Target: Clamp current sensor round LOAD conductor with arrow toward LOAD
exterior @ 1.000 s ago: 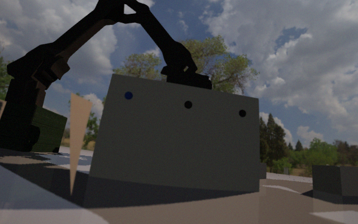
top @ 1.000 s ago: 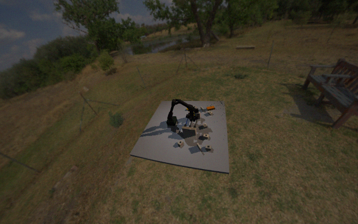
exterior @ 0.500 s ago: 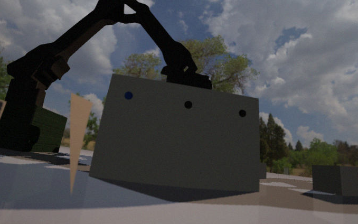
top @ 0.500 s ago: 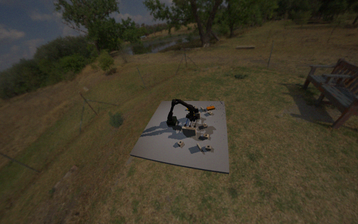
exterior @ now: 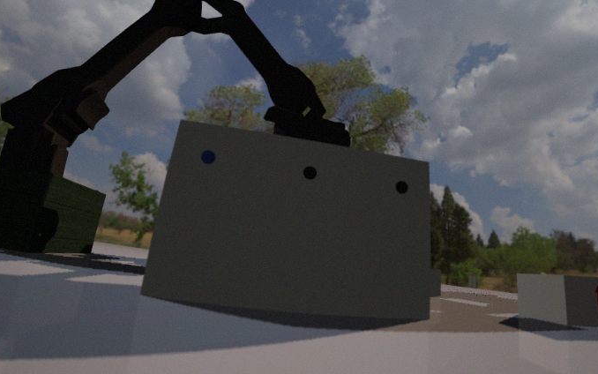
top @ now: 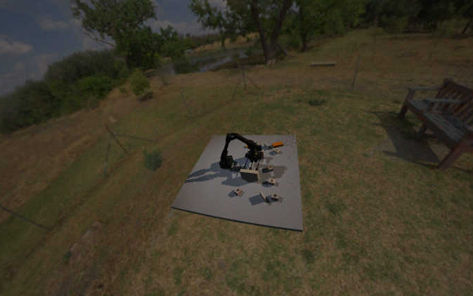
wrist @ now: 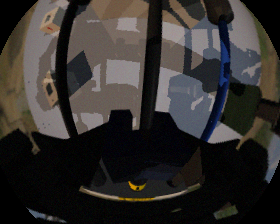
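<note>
Wrist view, left to right: left black cable (wrist: 65,75) (exterior: 401,187), a wrong-conductor risk, LOAD marker unreadable | middle black cable (wrist: 152,65) (exterior: 310,172), could be pinched off-centre, blocking the latch | beneath it, dark sensor (wrist: 151,171), yellow-marked, apparently at my gripper (top: 254,156) (exterior: 310,133) (wrist: 140,127); arrow direction, latch unclear | blue cable (wrist: 224,65) (exterior: 207,157) beside.
</note>
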